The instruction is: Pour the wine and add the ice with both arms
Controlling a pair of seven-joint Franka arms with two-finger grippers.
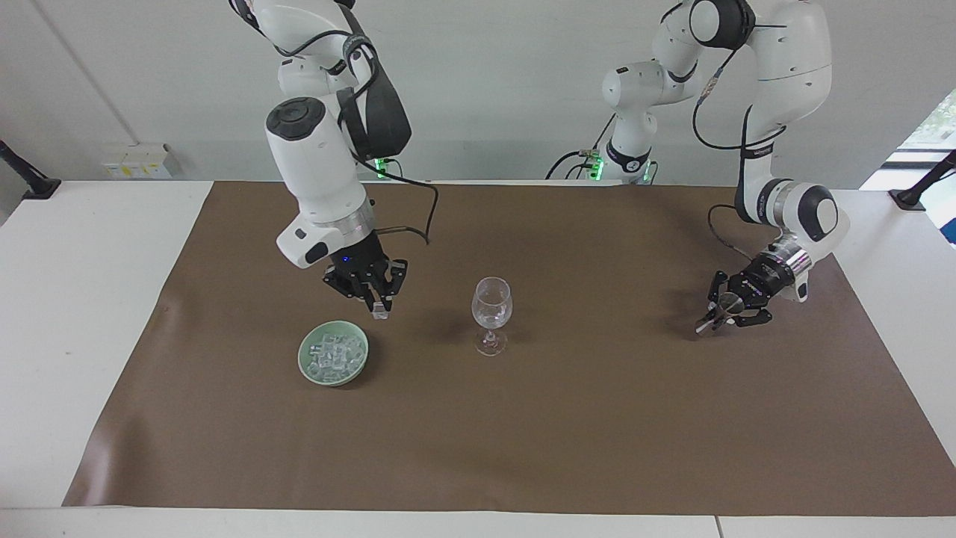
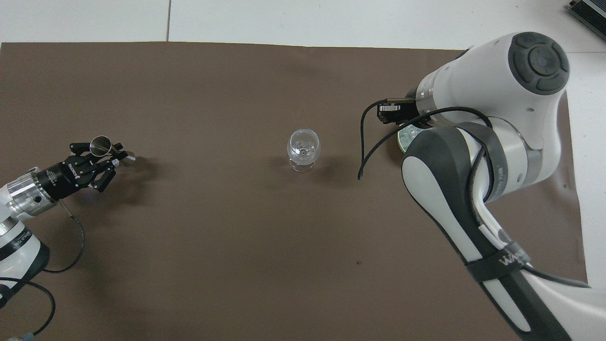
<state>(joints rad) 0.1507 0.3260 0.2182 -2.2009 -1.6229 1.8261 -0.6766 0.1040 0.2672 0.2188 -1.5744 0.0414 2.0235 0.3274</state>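
A clear wine glass (image 1: pixel 491 312) stands upright mid-mat; it also shows in the overhead view (image 2: pixel 303 148). A pale green bowl (image 1: pixel 302 357) holds a heap of clear ice (image 1: pixel 333 354) toward the right arm's end. My right gripper (image 1: pixel 377 305) is up in the air over the mat between bowl and glass, shut on one ice cube (image 1: pixel 381 314). In the overhead view my right gripper (image 2: pixel 384 112) and arm hide most of the bowl (image 2: pixel 405 140). My left gripper (image 1: pixel 726 308) is low over the mat at the left arm's end, shut on a small metal jigger (image 2: pixel 100 144).
A brown mat (image 1: pixel 597 418) covers most of the white table (image 1: pixel 89 299). A black cable (image 2: pixel 367 147) hangs from the right wrist over the mat between glass and bowl.
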